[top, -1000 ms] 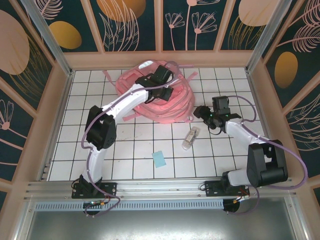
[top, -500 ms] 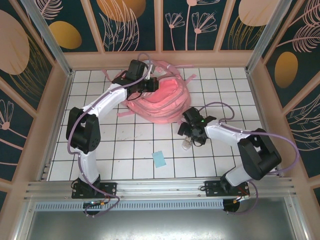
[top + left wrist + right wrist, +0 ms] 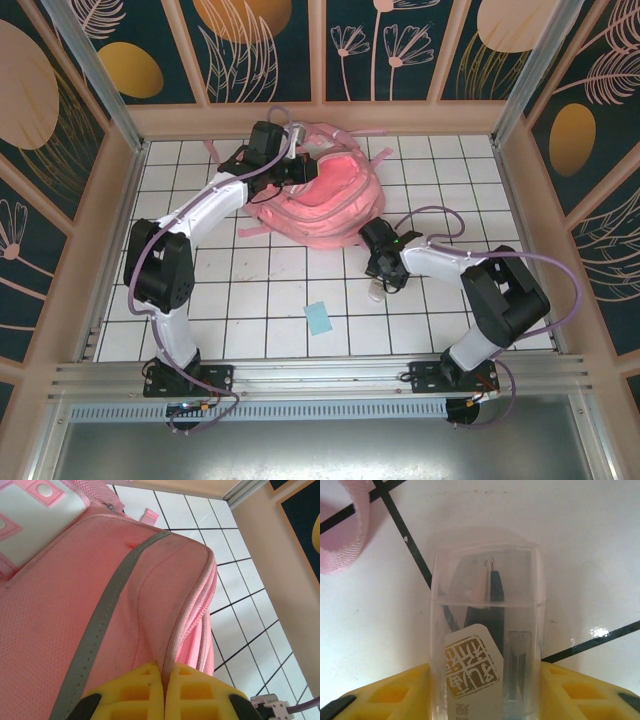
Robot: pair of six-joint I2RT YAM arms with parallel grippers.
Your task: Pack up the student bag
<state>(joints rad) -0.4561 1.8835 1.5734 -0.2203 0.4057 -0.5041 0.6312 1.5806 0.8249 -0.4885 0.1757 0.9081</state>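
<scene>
A: Left side, entry one. State of the left gripper (image 3: 163, 671)?

B: Jaws narrow, pinched on a seam fold of the student bag (image 3: 325, 195). It grips near the bag's middle.

A: Bag position?

B: It lies on the white tiled table (image 3: 250, 300), far centre, close to the back wall. A grey stripe (image 3: 107, 615) crosses its pink panel.

A: Moving right?

B: A small blue card (image 3: 319, 318) lies flat on the tiles, nearer the bases and well apart from the bag. Right of it a clear case (image 3: 487, 630) holds pens and sits just beside the bag's near edge.

A: Right gripper (image 3: 485, 674)?

B: Its yellow fingers (image 3: 395, 690) flank the case on both sides. I cannot tell whether they clamp it. A pink strap (image 3: 350, 535) lies near.
</scene>
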